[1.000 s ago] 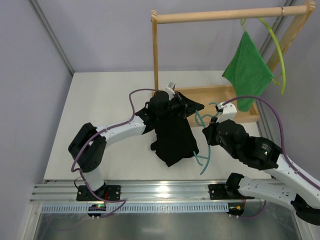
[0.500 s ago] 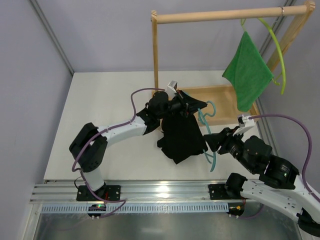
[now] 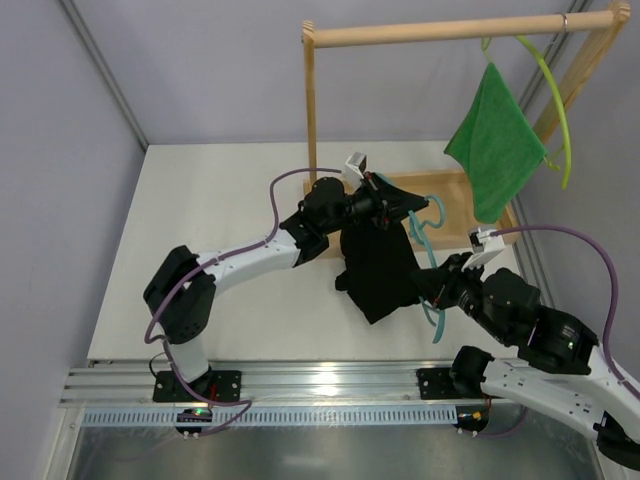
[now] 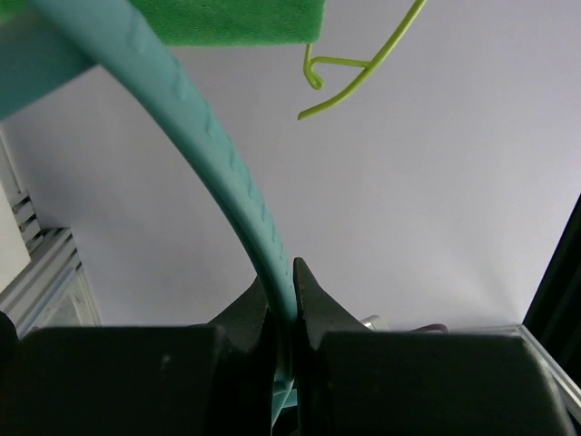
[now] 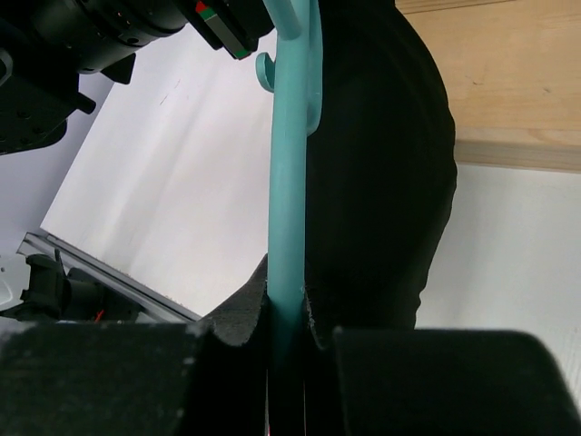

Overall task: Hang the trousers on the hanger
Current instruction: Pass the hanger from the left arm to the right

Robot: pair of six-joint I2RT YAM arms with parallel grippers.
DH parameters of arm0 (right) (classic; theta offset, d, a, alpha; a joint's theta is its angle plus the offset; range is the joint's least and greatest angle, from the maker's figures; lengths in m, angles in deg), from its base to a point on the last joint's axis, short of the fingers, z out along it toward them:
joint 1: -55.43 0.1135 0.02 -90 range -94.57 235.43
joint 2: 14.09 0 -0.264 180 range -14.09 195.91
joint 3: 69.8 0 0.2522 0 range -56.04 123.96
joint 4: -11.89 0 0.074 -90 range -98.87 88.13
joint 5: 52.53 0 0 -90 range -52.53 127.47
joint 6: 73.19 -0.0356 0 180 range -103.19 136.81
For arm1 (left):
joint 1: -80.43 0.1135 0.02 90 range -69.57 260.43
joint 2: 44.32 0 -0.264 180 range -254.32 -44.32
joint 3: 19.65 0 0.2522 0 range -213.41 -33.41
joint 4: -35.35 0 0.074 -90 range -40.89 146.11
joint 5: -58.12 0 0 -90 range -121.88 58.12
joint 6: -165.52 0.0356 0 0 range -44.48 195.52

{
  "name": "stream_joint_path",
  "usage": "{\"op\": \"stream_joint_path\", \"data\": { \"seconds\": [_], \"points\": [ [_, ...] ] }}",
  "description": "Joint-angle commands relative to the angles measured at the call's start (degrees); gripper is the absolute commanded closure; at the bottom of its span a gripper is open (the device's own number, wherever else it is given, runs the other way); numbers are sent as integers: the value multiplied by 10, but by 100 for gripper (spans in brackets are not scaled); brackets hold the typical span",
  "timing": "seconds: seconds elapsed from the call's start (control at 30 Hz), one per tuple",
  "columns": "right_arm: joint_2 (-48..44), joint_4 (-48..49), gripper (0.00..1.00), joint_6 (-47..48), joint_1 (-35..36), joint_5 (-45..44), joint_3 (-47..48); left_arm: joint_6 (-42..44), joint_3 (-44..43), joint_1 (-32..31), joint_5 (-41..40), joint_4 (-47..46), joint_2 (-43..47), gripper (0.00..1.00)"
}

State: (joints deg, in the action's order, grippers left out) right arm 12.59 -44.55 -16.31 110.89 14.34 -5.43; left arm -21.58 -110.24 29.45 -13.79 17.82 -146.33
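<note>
Progress: long black soft-fabric trousers (image 3: pixel 380 268) hang off the thin teal plastic hanger (image 3: pixel 430 222) above the worktop (image 3: pixel 220 220). Left tool (image 4: pixel 283 313) and right tool (image 5: pixel 289 304) both clamp the hanger; only straightening left, I'd guess.

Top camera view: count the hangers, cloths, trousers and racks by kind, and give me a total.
Hangers: 2, the teal hanger and the yellow-green hanger
Cloths: 1, the green cloth
Trousers: 1, the black trousers
Racks: 1, the wooden rack
Total: 5
</note>
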Motion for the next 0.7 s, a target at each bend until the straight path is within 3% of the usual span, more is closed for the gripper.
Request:
{"op": "stream_joint_path", "data": {
  "seconds": [0.0, 0.13, 0.3, 0.4, 0.53, 0.67],
  "points": [
    [15, -27, 96, 10, -1, -43, 67, 0, -43, -4, 0, -59, 15, 100],
    [50, -58, 96, 24, -1, -60, 162, 15, -62, -3, -4, -57, 20, 98],
    [81, -74, 96, 35, -1, -81, 222, 36, -68, -4, 7, -36, 36, 65],
    [90, -65, 96, 40, -1, -81, 233, 41, -44, -4, -5, -32, 49, 53],
    [97, -44, 96, 44, -1, -74, 241, 63, -50, -3, -6, -4, 65, 48],
    [122, -51, 96, 63, -1, -94, 267, 135, -52, -3, -23, 106, 97, 43]
  ]
}}
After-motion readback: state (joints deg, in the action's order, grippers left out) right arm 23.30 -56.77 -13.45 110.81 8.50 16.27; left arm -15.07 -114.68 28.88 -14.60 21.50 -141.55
